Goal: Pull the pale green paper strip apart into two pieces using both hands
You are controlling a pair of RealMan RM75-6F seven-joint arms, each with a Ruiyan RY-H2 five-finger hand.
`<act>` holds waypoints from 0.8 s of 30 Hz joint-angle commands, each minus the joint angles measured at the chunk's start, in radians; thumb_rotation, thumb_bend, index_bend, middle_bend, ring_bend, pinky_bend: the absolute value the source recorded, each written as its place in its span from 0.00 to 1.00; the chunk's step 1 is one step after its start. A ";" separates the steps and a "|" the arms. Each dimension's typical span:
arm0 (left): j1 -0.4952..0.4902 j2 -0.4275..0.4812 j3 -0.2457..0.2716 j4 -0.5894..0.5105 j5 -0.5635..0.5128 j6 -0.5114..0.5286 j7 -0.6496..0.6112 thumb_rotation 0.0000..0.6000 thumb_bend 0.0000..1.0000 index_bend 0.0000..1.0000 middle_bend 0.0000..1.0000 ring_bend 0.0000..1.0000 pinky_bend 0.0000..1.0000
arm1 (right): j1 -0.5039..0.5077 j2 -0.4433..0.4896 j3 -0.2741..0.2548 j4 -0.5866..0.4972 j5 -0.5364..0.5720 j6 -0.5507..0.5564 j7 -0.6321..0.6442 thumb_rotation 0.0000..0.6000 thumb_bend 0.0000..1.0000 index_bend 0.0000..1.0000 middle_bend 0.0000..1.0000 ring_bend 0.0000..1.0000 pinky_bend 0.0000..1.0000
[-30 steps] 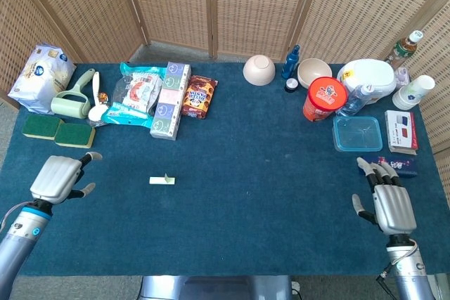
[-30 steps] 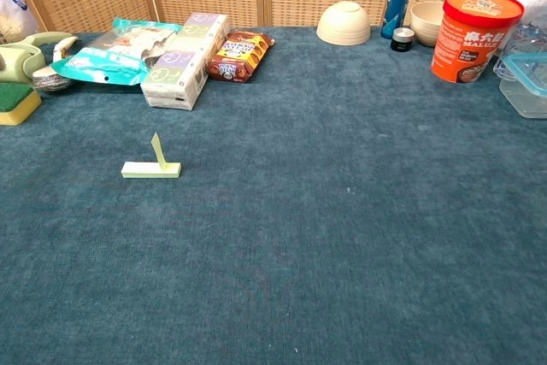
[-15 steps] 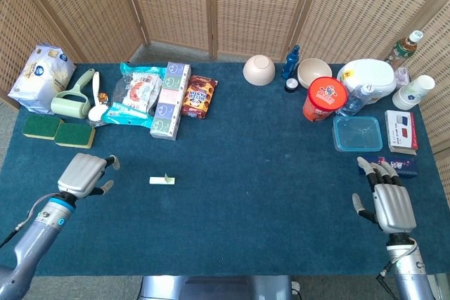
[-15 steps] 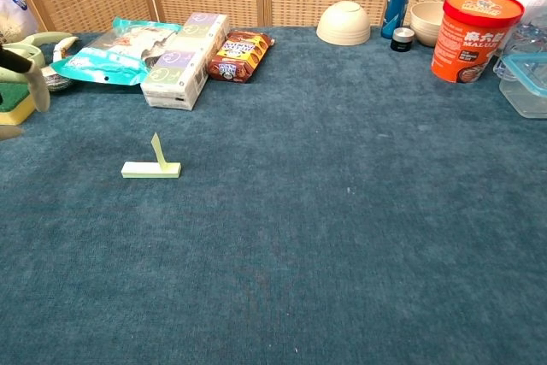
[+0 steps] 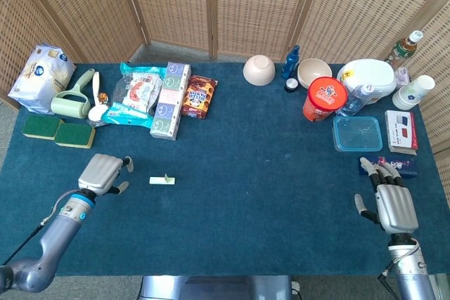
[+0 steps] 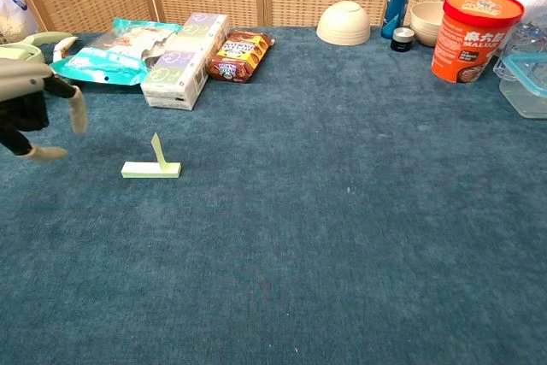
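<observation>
The pale green paper strip (image 5: 162, 180) lies flat, long axis left to right, one end folded upright. My left hand (image 5: 103, 173) hovers beside it, fingers loosely apart, empty; my right hand (image 5: 392, 204) hovers far off, fingers spread.

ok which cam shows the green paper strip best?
Chest view: the paper strip is larger there, lying flat on the blue table cover with one thin flap standing up. Head view shows it only as a tiny pale bar, flap barely visible.

Pale green paper strip (image 6: 151, 169) flat on blue cloth, one tab upright.

Left hand (image 5: 103, 173) — right hand (image 5: 392, 201) — both empty, fingers apart
</observation>
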 commanded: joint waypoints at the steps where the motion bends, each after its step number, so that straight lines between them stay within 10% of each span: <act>1: -0.019 -0.038 -0.005 0.025 -0.021 0.002 0.017 1.00 0.27 0.44 1.00 0.98 1.00 | -0.001 -0.001 0.000 0.003 0.000 0.001 0.005 1.00 0.45 0.08 0.25 0.19 0.11; 24: -0.093 -0.170 0.001 0.081 -0.127 0.016 0.112 1.00 0.26 0.45 1.00 0.99 1.00 | -0.031 0.011 -0.010 0.032 -0.003 0.023 0.066 1.00 0.45 0.07 0.25 0.20 0.11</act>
